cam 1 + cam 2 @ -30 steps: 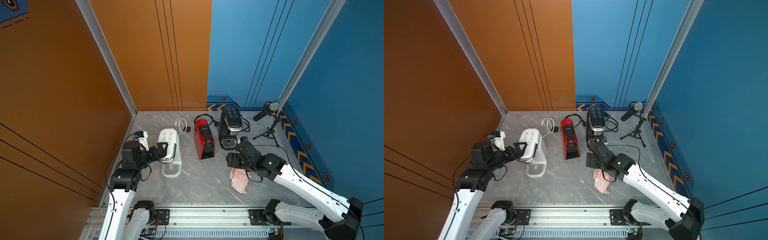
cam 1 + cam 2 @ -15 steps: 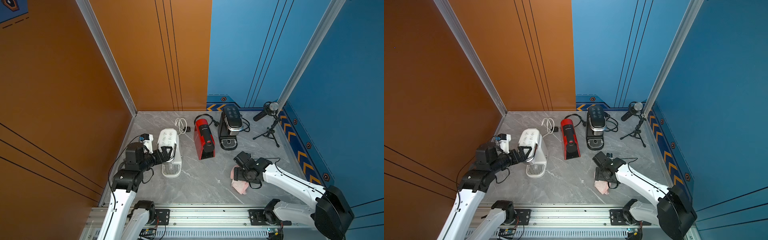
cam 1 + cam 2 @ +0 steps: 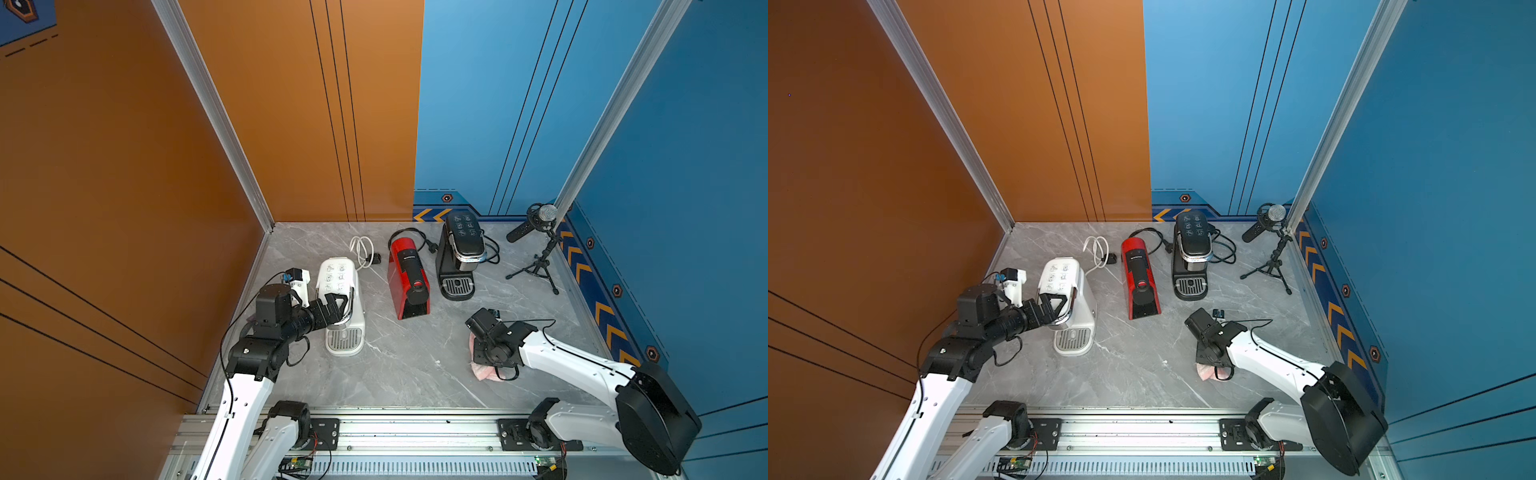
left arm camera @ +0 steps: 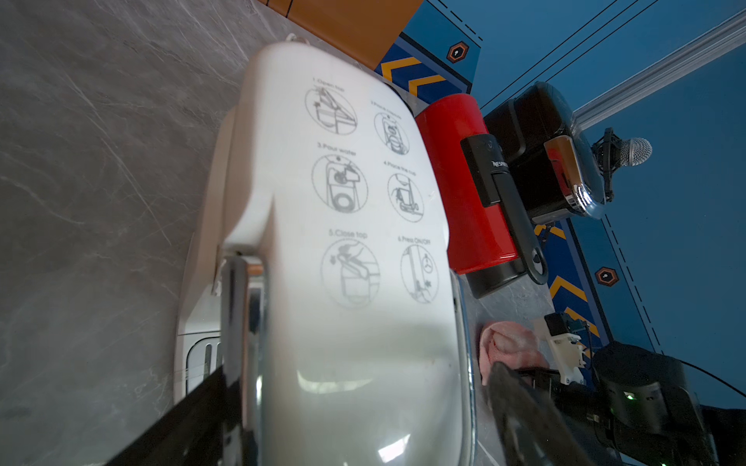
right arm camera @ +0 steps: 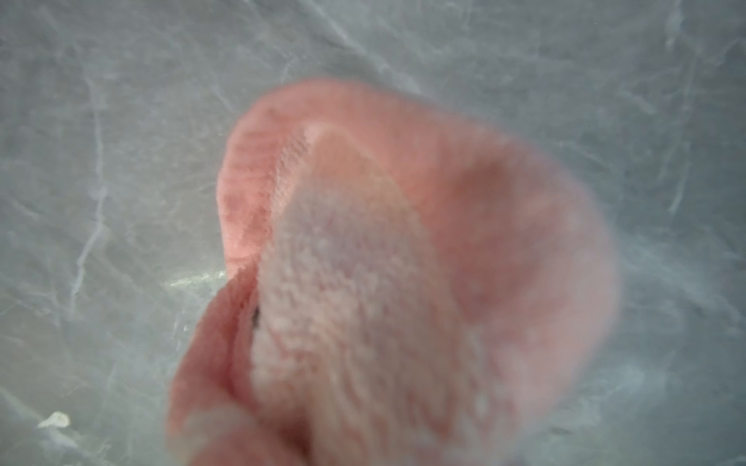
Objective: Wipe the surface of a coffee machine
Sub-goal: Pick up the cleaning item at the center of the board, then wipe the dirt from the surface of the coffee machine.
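A grey marble table (image 3: pixel 407 374) takes up the lower middle of both top views. On its left side stands the white coffee machine (image 3: pixel 338 278), with the left hand (image 3: pixel 338 305) wide open astride its head. Well apart to the right, the right hand (image 3: pixel 488 353) points down onto a pink cloth (image 3: pixel 482 372).

The step appears to be picking up the cloth, which must next be lifted and carried to the machine.

Only the right wrist view shows the cloth bunched upward. The right hand has closed on it.

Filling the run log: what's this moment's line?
left pincer: open around white coffee machine | right pincer: pinching pink cloth on table | wiping: not started
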`<action>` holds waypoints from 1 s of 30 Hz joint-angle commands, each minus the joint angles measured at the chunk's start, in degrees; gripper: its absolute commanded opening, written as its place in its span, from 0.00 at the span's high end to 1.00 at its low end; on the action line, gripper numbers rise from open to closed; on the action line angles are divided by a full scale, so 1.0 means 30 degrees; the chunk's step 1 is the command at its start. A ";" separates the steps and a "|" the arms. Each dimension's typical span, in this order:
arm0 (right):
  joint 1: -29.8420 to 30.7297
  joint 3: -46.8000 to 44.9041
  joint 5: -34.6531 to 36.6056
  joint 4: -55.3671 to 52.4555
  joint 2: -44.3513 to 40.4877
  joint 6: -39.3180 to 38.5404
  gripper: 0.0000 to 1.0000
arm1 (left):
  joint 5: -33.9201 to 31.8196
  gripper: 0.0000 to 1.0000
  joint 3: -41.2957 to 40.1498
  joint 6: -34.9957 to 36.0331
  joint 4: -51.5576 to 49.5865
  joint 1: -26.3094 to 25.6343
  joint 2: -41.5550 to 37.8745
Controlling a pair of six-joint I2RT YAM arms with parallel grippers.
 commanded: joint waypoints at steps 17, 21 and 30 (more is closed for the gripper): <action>0.3773 1.2001 0.0933 -0.3490 -0.1490 -0.4387 1.00 | -0.3076 0.02 0.2103 0.0291 -0.2624 -0.0086 0.0144; 0.6520 1.6232 0.0491 -0.2157 0.2067 -0.5716 1.00 | -0.3405 0.01 0.1953 0.0585 -0.2755 0.0282 0.0214; 0.9167 2.1527 -0.0814 0.0628 0.8861 -0.7087 1.00 | -0.4184 0.01 0.1129 0.0018 -0.3408 0.1693 0.0634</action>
